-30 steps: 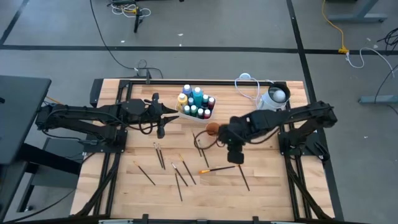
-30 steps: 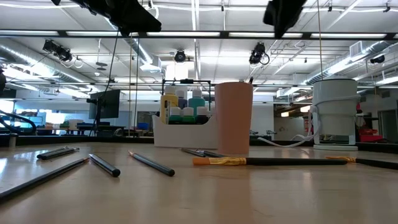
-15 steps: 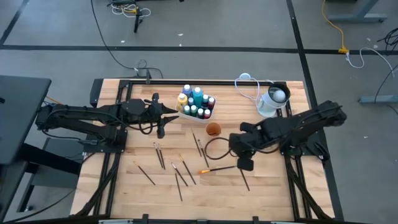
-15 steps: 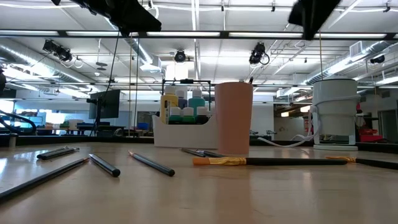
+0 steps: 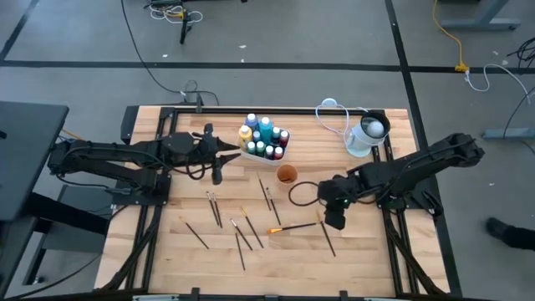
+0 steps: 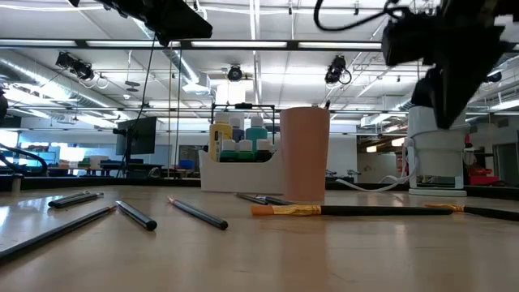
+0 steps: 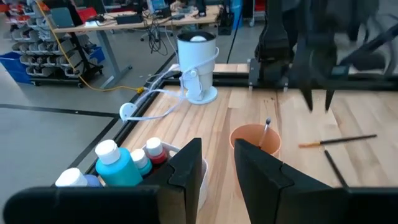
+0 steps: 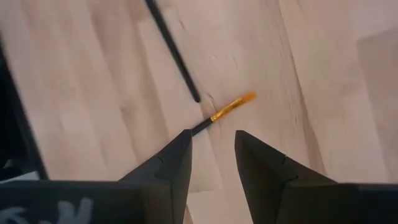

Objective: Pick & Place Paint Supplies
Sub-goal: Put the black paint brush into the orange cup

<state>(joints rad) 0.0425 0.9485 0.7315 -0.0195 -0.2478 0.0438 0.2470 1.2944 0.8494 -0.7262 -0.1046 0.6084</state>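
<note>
Several white-capped paint bottles (image 5: 264,139) stand in a white caddy (image 6: 240,175) at the far middle of the table. An orange cup (image 5: 287,174) stands just in front of it, with one brush (image 7: 266,129) standing in it. Several thin dark brushes (image 5: 242,234) lie flat on the wood. One orange-tipped brush (image 5: 292,227) lies near my right gripper (image 5: 333,219), which hovers open and empty above the brush's dark handle (image 8: 200,127). My left gripper (image 5: 226,155) is open and empty, held level just left of the caddy.
A white-and-grey round container (image 5: 368,134) with a white cable (image 5: 330,109) stands at the far right corner. A dark brush (image 5: 328,238) lies beside my right gripper. More brushes (image 5: 214,209) lie toward the near left. A dark frame rail (image 5: 276,109) runs along the far edge.
My right gripper has drawn away from the orange cup toward the table's right and near edges and has come down toward the orange-tipped brush. The cup, half hidden by that arm before, now shows in full. My left arm has kept still.
</note>
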